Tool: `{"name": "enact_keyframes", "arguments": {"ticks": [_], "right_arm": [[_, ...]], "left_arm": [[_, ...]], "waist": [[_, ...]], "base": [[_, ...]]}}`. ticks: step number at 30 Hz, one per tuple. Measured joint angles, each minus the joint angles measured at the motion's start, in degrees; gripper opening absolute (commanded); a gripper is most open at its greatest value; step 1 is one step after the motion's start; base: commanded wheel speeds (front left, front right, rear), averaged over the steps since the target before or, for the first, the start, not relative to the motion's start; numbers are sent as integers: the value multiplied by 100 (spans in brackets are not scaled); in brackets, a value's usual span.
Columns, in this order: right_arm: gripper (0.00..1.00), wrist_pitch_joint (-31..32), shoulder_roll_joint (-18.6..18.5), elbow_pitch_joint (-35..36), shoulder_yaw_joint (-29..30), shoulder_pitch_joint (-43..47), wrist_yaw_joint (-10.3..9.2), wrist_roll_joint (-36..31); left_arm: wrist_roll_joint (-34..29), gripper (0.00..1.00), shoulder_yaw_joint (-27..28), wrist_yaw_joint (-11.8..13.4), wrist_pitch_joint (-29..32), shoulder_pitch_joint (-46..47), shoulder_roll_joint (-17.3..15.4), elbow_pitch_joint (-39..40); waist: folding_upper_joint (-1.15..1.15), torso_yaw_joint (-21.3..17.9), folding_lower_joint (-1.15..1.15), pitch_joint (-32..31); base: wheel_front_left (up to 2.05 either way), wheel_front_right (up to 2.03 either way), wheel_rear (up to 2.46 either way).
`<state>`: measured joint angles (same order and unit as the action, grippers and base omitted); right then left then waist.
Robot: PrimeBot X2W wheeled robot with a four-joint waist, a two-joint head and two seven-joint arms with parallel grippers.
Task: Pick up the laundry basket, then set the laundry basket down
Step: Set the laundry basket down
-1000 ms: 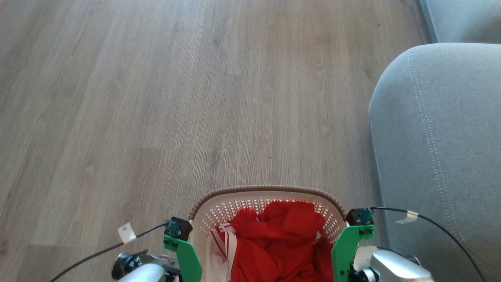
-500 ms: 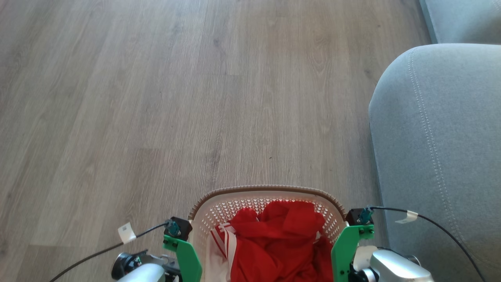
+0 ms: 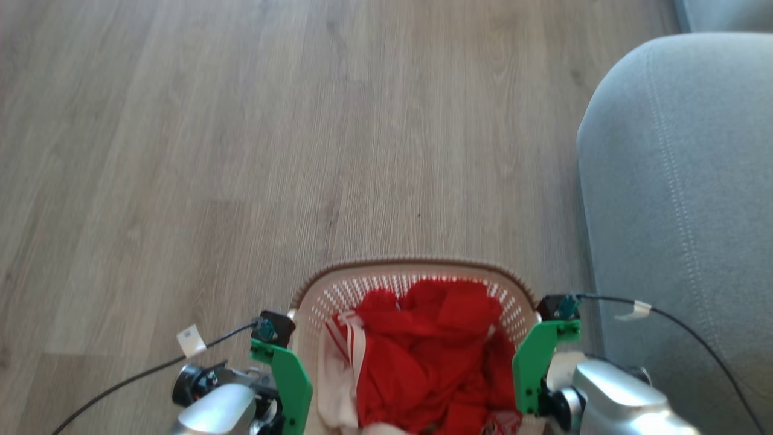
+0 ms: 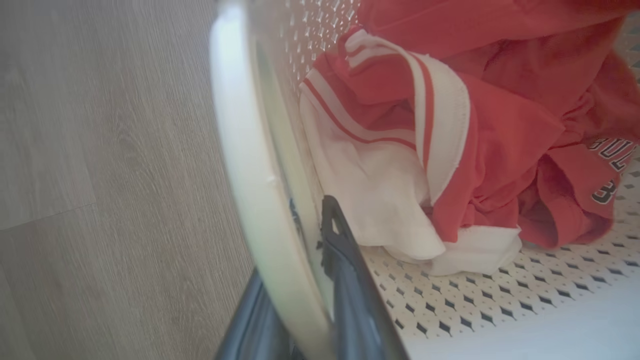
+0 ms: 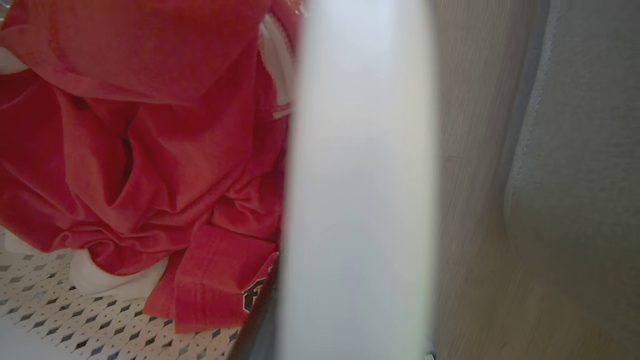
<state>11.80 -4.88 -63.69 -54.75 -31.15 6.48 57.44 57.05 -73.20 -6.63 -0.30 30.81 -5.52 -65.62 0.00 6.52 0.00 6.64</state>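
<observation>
The laundry basket [image 3: 416, 269] sits at the near middle of the scene, over a broad wooden floor [image 3: 241, 151], with a grey sofa [image 3: 676, 211] close on its right. It is carried between the robot's two arms. Red clothes [image 3: 435, 344] fill most of it, and a white garment with red stripes [image 4: 380, 200] lies against its left wall. The grasp appears made on both sides. Whether the basket is off the floor cannot be told from these views, so the lift may be under way, and the setting down is not yet done. Both silver forearms reach forward from the near edge, one on each side of the basket, and a green bracket [image 3: 287, 377] on each wrist stands just beside the brown braided rim. The left gripper [image 4: 305, 300] is clenched on the basket's pale left rim [image 4: 250, 150], one dark finger [image 4: 345, 280] inside the wall and the other outside. The right gripper [image 5: 342, 340] straddles the blurred white right rim [image 5: 355, 175]. One dark finger [image 5: 257, 320] shows at the inner side, and I cannot tell if that grip is closed.
</observation>
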Motion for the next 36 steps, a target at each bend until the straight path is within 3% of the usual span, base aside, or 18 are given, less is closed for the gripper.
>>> {"name": "enact_keyframes", "arguments": {"ticks": [8,20,28,36], "right_arm": [[0,-400,-114,0,152,-611,1,-166],[0,-844,-256,-59,237,-1645,10,-503],[0,-1040,-279,-327,291,-2290,16,-605],[0,-1050,-241,-639,293,-2695,19,-646]], "left_arm": [[-2,0,118,264,-449,552,130,-42],[-9,0,177,431,-746,1566,246,-104],[-7,0,166,617,-745,2123,231,116],[-7,0,127,617,-649,2479,232,188]], "waist": [[0,16,0,687],[0,47,1,2034],[-1,93,2,3057],[-1,110,1,3871]], "base": [[0,0,0],[0,0,0],[0,0,0],[0,0,0]]}}
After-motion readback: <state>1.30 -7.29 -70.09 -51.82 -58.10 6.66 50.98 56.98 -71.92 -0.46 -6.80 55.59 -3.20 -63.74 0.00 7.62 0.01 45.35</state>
